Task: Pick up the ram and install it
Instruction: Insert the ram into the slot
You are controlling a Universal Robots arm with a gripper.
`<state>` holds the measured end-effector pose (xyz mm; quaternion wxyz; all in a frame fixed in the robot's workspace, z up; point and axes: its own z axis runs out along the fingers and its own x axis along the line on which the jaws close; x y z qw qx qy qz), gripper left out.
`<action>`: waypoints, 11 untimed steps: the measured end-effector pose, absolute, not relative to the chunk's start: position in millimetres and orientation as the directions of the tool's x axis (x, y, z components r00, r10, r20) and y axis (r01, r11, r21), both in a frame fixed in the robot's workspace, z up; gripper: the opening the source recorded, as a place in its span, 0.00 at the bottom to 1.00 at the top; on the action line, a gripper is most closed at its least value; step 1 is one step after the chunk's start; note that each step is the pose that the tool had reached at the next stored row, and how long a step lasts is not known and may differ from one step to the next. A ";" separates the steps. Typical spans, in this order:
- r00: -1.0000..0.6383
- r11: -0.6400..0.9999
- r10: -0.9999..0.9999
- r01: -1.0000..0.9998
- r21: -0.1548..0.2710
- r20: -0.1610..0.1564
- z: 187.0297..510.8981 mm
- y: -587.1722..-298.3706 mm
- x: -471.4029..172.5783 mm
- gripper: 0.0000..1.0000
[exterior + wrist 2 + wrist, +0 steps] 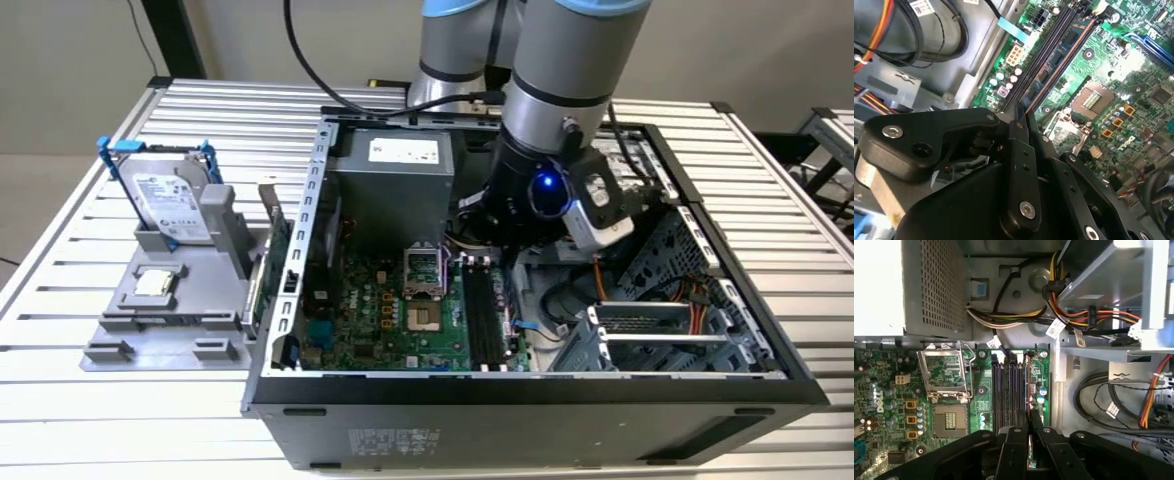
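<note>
We have the gripper [1029,432] down inside the open computer case [287,300], its two black fingers [1019,150] pressed close on the ram [1029,412], which we see edge-on in the first wrist view, as a thin strip running out from between them, and with its broad face showing in the second. In the first wrist view that strip sits at lower centre, lined up with the outermost of the black memory slots [1010,392], on the side nearest the case's drive bay; in the second wrist view it runs from centre toward the upper right along the same slots [1054,55]. We judge the stick is held upright and parallel to the slots so its edge can meet the slot squarely; whether it is already seated we cannot tell.

In the exterior view the arm's wrist [541,195] hangs over the motherboard [387,315] at centre, right above the slot bank [483,320], beside the empty processor socket [423,270]. At the exterior view's left, a grey fixture [167,300] on the slatted table [80,400] holds a hard drive [171,205] standing in its blue frame, well apart from the work.
</note>
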<state>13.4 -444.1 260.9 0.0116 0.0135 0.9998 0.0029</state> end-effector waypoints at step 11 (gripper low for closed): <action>-0.999 1.000 0.025 0.025 0.006 -0.023 242.9 -461.3 16.8 0.00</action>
